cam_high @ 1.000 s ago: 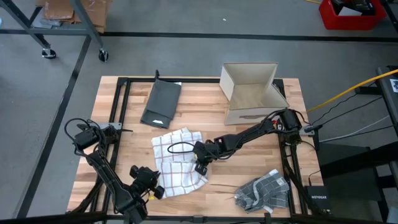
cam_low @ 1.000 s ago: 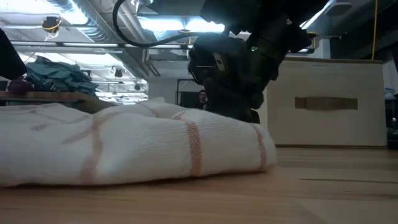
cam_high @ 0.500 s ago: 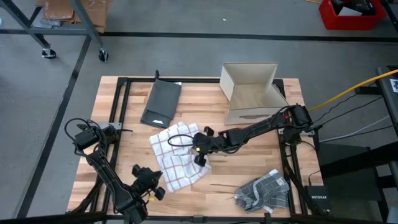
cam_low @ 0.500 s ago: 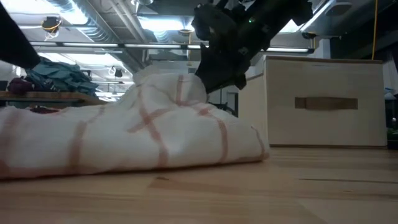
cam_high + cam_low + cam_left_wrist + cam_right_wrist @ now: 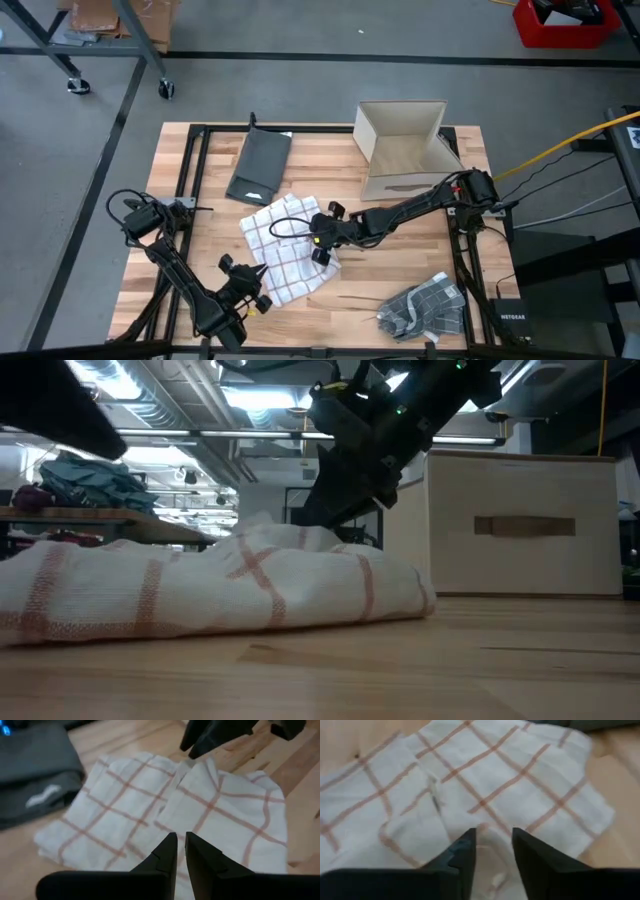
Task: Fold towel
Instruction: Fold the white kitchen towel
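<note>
Three cloths lie on one wooden table (image 5: 205, 215): one white checked towel (image 5: 285, 255) beside one open cardboard box (image 5: 405, 150), one dark folded cloth (image 5: 260, 167) left of the box, one grey checked cloth (image 5: 425, 305) at the near right.

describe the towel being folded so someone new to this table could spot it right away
Start at the open cardboard box at the far edge of the wooden table, then follow the right arm from there to its pincer mid-table. The towel lies under it: white with thin red checks. The dark grey cloth behind it is plain, and the rumpled grey checked cloth lies at the near right.
</note>
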